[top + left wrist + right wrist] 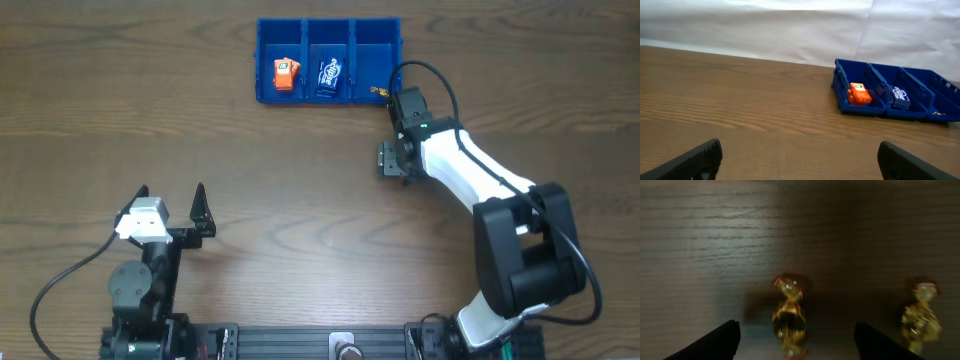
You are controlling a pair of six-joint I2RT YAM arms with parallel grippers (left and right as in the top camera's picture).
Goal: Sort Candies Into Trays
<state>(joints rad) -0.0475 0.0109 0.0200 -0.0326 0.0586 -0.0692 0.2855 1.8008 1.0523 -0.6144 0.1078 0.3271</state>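
**Open right gripper [795, 341] over gold foil-wrapped candy [789, 317]**

It lies on the brown wooden table [300, 200], a second gold candy [921, 317] near. My left gripper [172, 195] sits released. I see an orange candy [286, 72] and a blue-wrapped candy [331, 75] in the blue plastic tray [310, 99].

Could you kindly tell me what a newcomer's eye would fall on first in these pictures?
First comes the blue plastic three-compartment tray at the far side of the wooden table. It holds an orange wrapped candy in one end compartment and a blue wrapped candy in the middle one. Next is the right gripper by the tray's corner, open over a gold foil-wrapped candy, with a second gold foil-wrapped candy beside it.
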